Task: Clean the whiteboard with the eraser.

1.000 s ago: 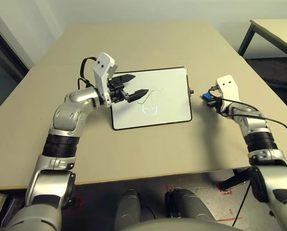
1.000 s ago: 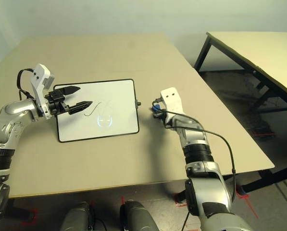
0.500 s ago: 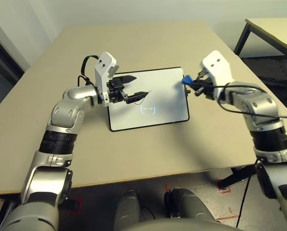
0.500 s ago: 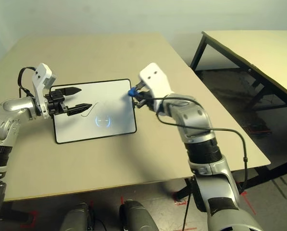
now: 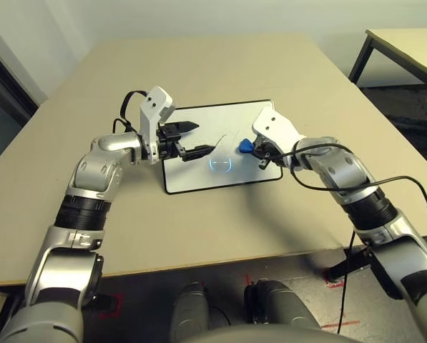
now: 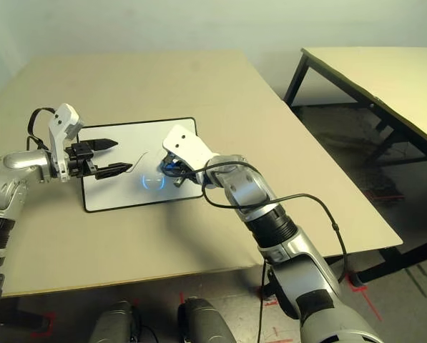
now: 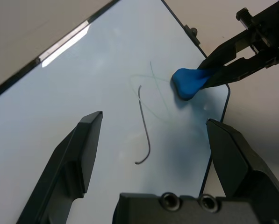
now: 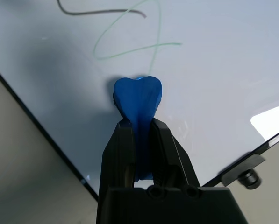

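Over whiteboard [image 5: 192, 175], toward its four o'clock from centre: eraser [image 8: 138, 100], pinched mid-body in right tool [image 8: 144, 140]. Likely light, soft, squeezable; grip at middle seems right, too hard may fold it. Looks bright blue, waisted, end flaring into two lobes. Left tool [image 7: 153, 123] spread open, empty, above board's nine o'clock side. Dark stroke [image 7: 145, 126], faint green loop [image 8: 102, 42] await wiping.

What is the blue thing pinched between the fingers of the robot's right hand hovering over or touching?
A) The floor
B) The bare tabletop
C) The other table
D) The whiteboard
D: the blue eraser in the right gripper is at the whiteboard, near the faint green line.
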You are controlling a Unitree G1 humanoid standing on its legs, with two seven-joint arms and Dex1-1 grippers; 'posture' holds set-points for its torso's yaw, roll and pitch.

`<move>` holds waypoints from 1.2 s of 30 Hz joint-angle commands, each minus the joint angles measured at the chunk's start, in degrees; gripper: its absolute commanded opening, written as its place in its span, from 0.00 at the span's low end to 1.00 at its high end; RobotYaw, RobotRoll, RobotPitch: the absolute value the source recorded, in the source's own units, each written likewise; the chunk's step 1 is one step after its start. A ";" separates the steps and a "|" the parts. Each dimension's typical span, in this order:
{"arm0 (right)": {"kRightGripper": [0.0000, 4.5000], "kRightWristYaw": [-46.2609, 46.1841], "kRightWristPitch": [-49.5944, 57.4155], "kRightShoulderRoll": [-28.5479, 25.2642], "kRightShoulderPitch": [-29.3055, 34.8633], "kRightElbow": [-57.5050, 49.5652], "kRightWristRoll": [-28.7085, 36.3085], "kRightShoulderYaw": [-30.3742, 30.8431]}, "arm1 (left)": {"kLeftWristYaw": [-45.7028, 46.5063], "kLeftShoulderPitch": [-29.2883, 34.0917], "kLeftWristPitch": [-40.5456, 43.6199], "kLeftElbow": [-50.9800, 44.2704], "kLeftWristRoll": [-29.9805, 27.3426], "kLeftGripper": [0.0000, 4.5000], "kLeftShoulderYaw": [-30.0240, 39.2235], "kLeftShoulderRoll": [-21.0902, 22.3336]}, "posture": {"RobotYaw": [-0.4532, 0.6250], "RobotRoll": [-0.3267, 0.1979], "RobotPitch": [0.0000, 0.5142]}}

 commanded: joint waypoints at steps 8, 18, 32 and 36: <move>0.09 -0.88 -3.52 1.31 -4.41 7.82 -2.79 -1.17 | 0.63 1.25 1.61 -2.55 -0.19 1.00 0.59 0.41 | 0.38 0.62 0.06; 0.09 1.99 3.44 0.93 1.44 -4.70 -2.29 2.41 | 1.06 0.86 2.83 -3.48 -0.34 1.00 0.30 0.01 | 0.37 0.62 0.07; 0.09 0.28 -2.97 2.33 -6.25 6.86 -4.26 0.07 | 1.55 1.14 4.57 -5.44 -0.72 1.00 0.36 -0.09 | 0.38 0.62 0.09; 0.09 0.86 -1.46 2.15 -4.25 4.16 -4.08 0.93 | 1.78 1.33 5.09 -6.03 -0.87 1.00 0.48 -0.02 | 0.38 0.62 0.09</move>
